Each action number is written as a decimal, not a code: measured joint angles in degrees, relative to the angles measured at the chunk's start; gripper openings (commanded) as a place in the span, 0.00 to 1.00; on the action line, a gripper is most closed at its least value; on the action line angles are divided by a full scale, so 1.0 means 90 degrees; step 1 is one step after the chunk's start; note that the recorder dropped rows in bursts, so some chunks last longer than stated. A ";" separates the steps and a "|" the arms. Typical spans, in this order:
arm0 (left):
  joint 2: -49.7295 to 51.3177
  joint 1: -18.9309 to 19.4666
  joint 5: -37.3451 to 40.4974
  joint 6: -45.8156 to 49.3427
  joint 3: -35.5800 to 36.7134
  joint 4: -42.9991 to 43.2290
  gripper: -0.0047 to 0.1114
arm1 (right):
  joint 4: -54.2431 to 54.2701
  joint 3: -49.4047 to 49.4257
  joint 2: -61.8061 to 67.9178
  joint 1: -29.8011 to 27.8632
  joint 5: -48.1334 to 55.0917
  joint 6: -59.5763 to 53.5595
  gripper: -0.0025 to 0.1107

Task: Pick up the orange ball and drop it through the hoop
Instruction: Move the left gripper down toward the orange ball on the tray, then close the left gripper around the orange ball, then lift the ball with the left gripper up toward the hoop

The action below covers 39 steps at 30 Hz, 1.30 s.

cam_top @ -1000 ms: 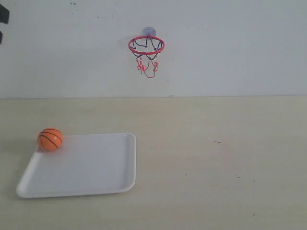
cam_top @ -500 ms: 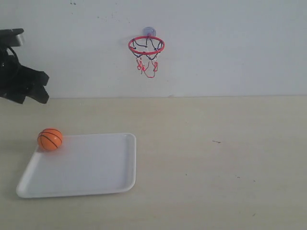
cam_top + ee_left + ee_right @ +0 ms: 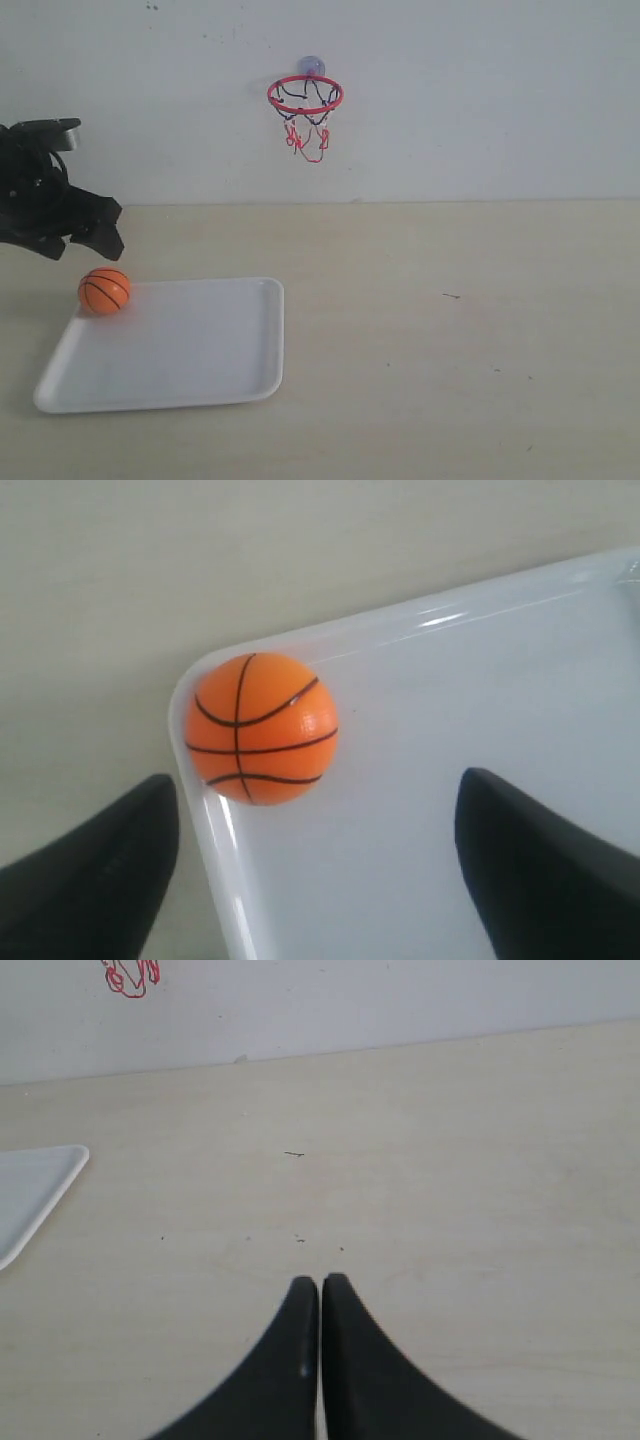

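The orange ball (image 3: pixel 104 290) sits in the far-left corner of a white tray (image 3: pixel 200 350), tucked against the raised rim. The tray lies close to the left edge of the bench (image 3: pixel 450 350). The hoop (image 3: pixel 305 95) hangs on the wall beyond the far edge, near its middle and well apart from the ball.

The left gripper (image 3: pixel 318 780) hovers over the ball with its fingers spread wide and nothing between them. The right gripper (image 3: pixel 320 1280) is pressed together over bare bench, holding nothing.

The step in hand looks like the approach to the grasp. In the left wrist view the ball lies nearer one finger, and that finger seems to hang outside the tray rim. Centring the gripper on the ball first should help, then lowering only to the ball's widest girth so no fingertip lands on the rim. A gentle, even squeeze is wise, since a round ball pinched off-centre may squirt away.
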 measured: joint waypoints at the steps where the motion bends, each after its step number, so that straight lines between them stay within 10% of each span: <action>1: 0.0051 0.0000 -0.0041 0.0015 0.0000 0.0000 0.70 | 0.0000 0.0000 0.0000 0.0000 0.0000 0.0000 0.02; 39: 0.1070 0.0000 -0.0708 0.0189 0.0000 0.0141 0.71 | 0.0000 0.0000 0.0000 0.0000 0.0000 0.0000 0.02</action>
